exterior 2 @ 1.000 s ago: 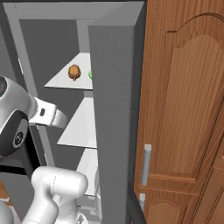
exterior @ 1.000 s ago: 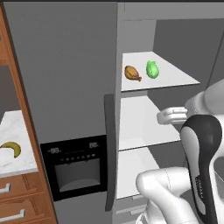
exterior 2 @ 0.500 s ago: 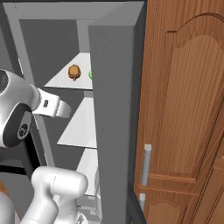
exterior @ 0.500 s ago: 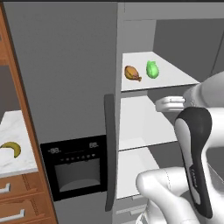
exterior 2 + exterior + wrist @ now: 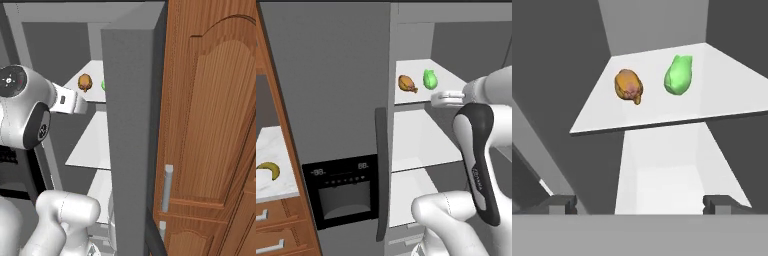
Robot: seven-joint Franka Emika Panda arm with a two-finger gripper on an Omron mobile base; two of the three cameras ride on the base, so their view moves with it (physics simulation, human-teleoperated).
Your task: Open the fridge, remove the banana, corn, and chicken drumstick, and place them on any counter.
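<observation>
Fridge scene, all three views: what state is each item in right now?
Tall grey two-door fridge: right door open, left door shut.
Orange-brown chicken drumstick: lying on upper white shelf.
Bright green corn: lying on the same shelf, apart from the drumstick.
Yellow banana: out, resting on white marble counter.
Gripper: fingers open, empty, below the shelf edge.

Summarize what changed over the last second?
The arm raised the open, empty tool toward the fridge's upper shelf; nothing was gripped or released. The chicken drumstick and corn stayed on that shelf, the banana on the counter.
</observation>
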